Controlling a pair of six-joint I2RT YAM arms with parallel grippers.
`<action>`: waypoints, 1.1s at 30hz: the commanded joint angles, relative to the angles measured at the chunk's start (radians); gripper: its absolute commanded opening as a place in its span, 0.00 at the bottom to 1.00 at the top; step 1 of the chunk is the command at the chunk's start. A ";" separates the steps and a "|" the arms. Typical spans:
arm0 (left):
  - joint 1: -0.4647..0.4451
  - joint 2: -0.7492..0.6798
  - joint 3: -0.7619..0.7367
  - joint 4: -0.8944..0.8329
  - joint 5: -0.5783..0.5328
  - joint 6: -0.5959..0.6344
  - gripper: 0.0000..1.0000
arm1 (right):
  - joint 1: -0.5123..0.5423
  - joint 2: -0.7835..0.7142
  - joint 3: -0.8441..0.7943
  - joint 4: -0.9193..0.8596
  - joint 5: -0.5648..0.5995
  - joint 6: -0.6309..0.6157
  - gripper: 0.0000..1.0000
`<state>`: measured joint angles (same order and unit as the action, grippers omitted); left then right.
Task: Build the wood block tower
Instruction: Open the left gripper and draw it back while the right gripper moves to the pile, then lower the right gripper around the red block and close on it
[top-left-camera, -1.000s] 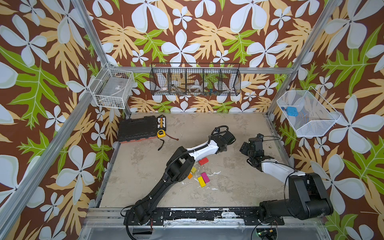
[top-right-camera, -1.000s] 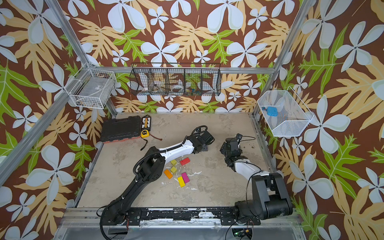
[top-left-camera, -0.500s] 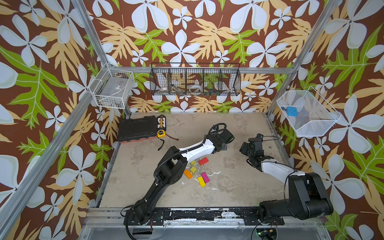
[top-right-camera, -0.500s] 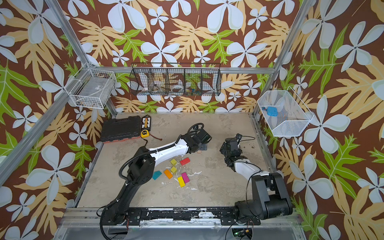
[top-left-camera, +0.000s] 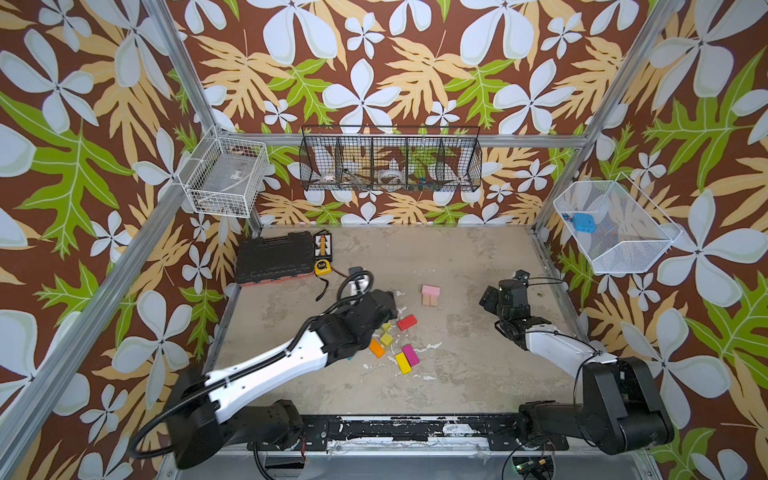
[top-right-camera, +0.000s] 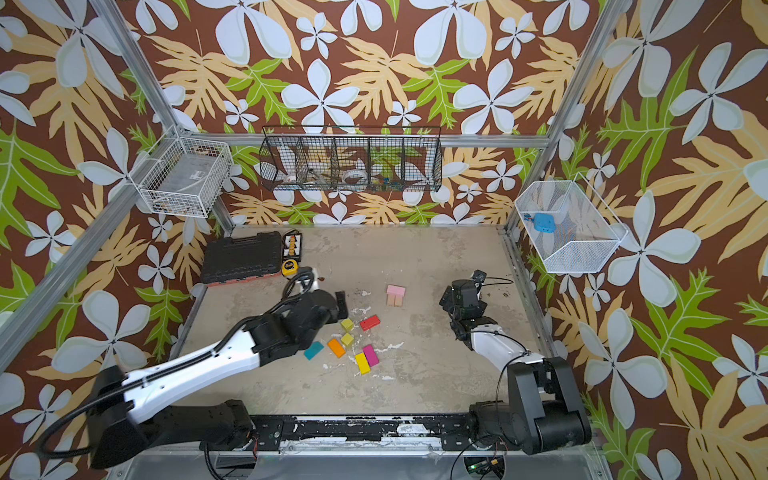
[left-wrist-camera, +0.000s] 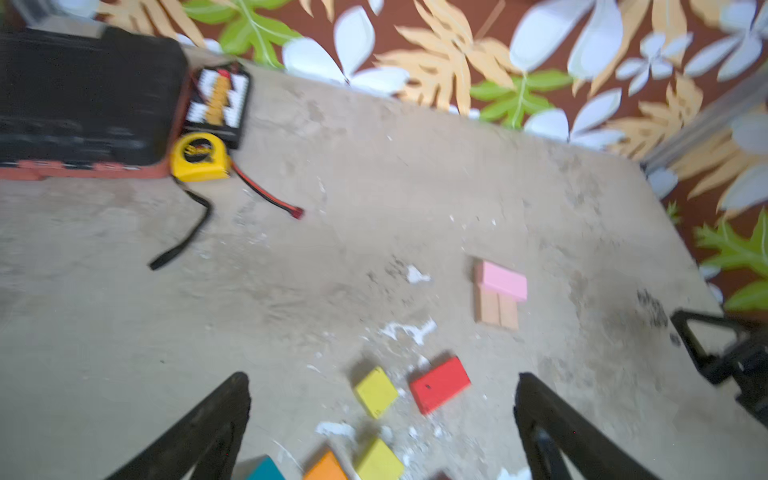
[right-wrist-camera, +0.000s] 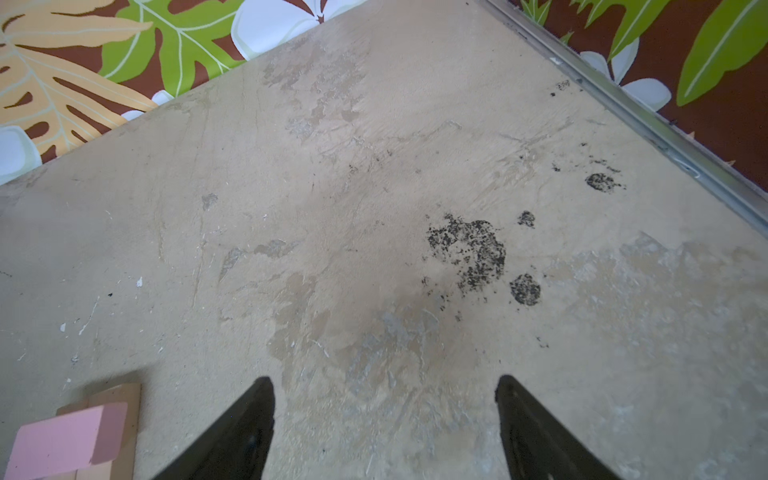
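Note:
A pink brick (top-left-camera: 430, 290) lies across two tan planks (top-left-camera: 430, 301) in mid-table, the low start of the tower; it also shows in the left wrist view (left-wrist-camera: 503, 282) and the right wrist view (right-wrist-camera: 62, 442). Loose wood blocks lie nearer the front: red (top-right-camera: 369, 322), two yellow-green cubes (top-right-camera: 347, 324), orange (top-right-camera: 336, 347), teal (top-right-camera: 313, 350), yellow (top-right-camera: 362, 363) and magenta (top-right-camera: 370, 354). My left gripper (left-wrist-camera: 382, 386) hangs open and empty over the cubes, left of the tower. My right gripper (right-wrist-camera: 384, 381) is open and empty over bare table, right of the tower.
A black tool case (top-left-camera: 274, 257), a yellow tape measure (top-left-camera: 323, 267) and a red-and-black cable (left-wrist-camera: 270, 195) lie at the back left. Wire baskets (top-left-camera: 390, 164) hang on the walls. A metal rail (right-wrist-camera: 648, 120) edges the table beyond my right gripper.
My left gripper has drawn back leftward and toward the front, away from the spot where the pink brick now shows on the planks. The teal block has come into view. The right arm stays put.

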<state>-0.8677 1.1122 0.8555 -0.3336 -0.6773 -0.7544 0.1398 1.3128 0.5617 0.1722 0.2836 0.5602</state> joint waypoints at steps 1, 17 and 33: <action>0.100 -0.211 -0.161 0.041 -0.054 0.064 1.00 | 0.012 -0.060 -0.011 -0.008 -0.036 -0.012 0.86; 0.460 -0.319 -0.444 0.229 0.033 0.141 1.00 | 0.682 -0.133 0.148 -0.124 0.046 -0.003 0.98; 0.461 -0.486 -0.511 0.218 0.012 0.098 1.00 | 0.822 0.330 0.399 -0.297 -0.055 0.017 0.87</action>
<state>-0.4088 0.6407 0.3473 -0.1310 -0.6533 -0.6472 0.9596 1.6142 0.9375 -0.0898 0.2371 0.5755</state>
